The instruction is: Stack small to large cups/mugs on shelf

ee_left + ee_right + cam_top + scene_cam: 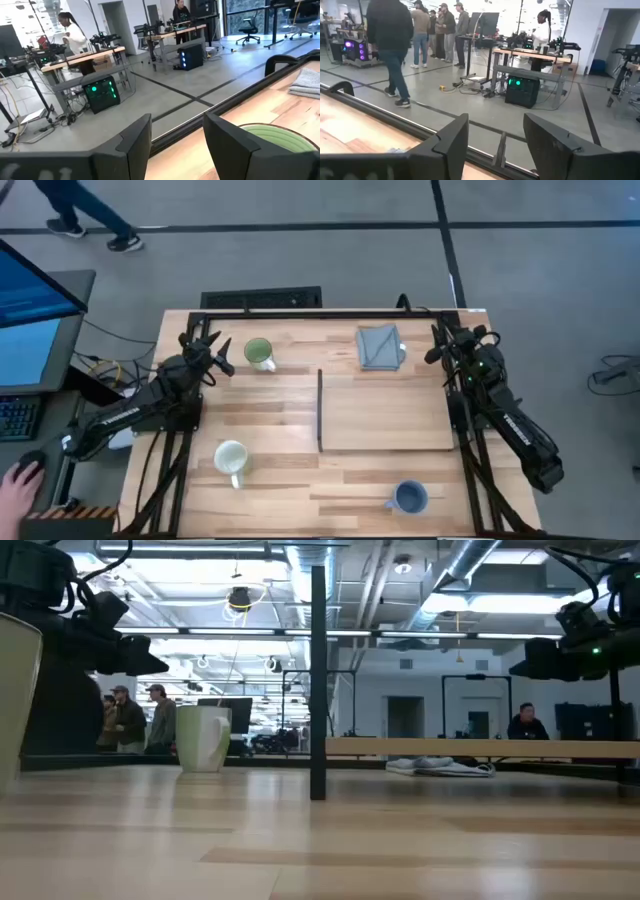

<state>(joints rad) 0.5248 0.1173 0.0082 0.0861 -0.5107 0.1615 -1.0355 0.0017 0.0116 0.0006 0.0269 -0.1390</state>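
slatted tabletop (pixel 290 480) | 3 mugs (apart) | shelf (pixel 390 415) bare

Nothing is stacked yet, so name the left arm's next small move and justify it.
Probably lower the left gripper toward the green-lined mug. Its fingers are open and empty, and that mug stands just beside them, its green rim showing in the left wrist view. The shelf is bare, all three mugs are off it.
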